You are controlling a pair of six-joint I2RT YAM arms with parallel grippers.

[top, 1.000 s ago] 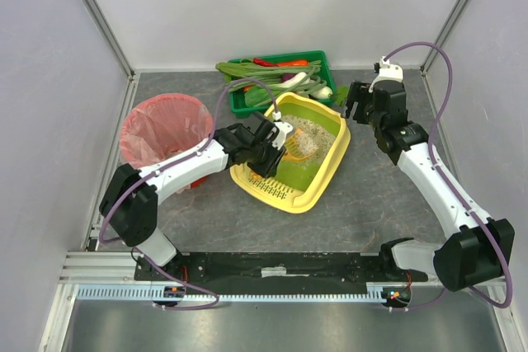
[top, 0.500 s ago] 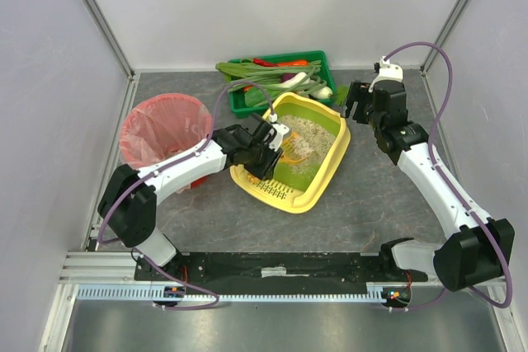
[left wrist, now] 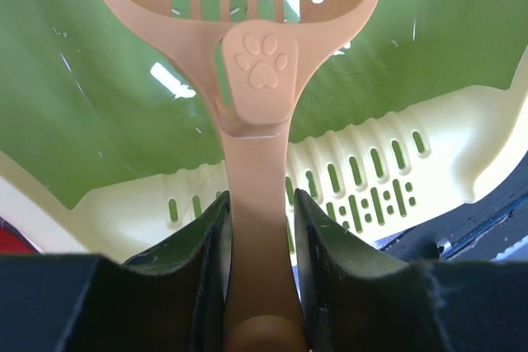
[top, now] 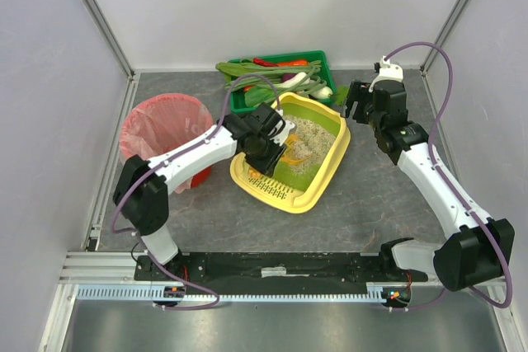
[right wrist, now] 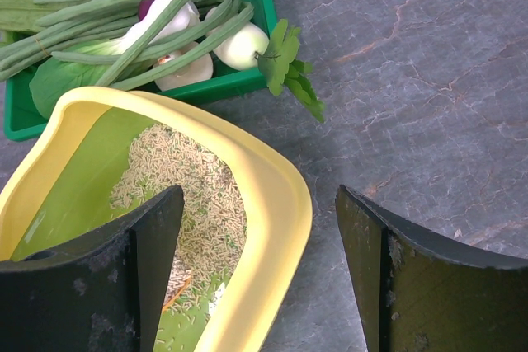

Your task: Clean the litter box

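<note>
The litter box [top: 327, 172] is a yellow tray with a lime-green inside, tilted at mid-table. Pale litter [top: 310, 134] is heaped at its far end. My left gripper [top: 269, 151] is over the box's left side, shut on the handle of an orange slotted scoop [left wrist: 257, 80]. The scoop's head points into the green inside [left wrist: 91, 113], above the slotted ledge [left wrist: 375, 175]; a heap of litter lies on its slots. My right gripper [right wrist: 260, 228] hangs open above the box's far right rim [right wrist: 285, 204], one finger over the litter [right wrist: 194, 179], one over the table. It holds nothing.
A dark green crate [top: 317, 66] of vegetables stands just behind the box, and a leafy sprig [right wrist: 289, 72] lies beside it. A red bin with a pink bag [top: 165, 125] stands at the left. Grey panels wall in the table's back and sides.
My left arm has swung away from the near edge and rightward, keeping the scoop over the box's left side. The right arm has not moved.
</note>
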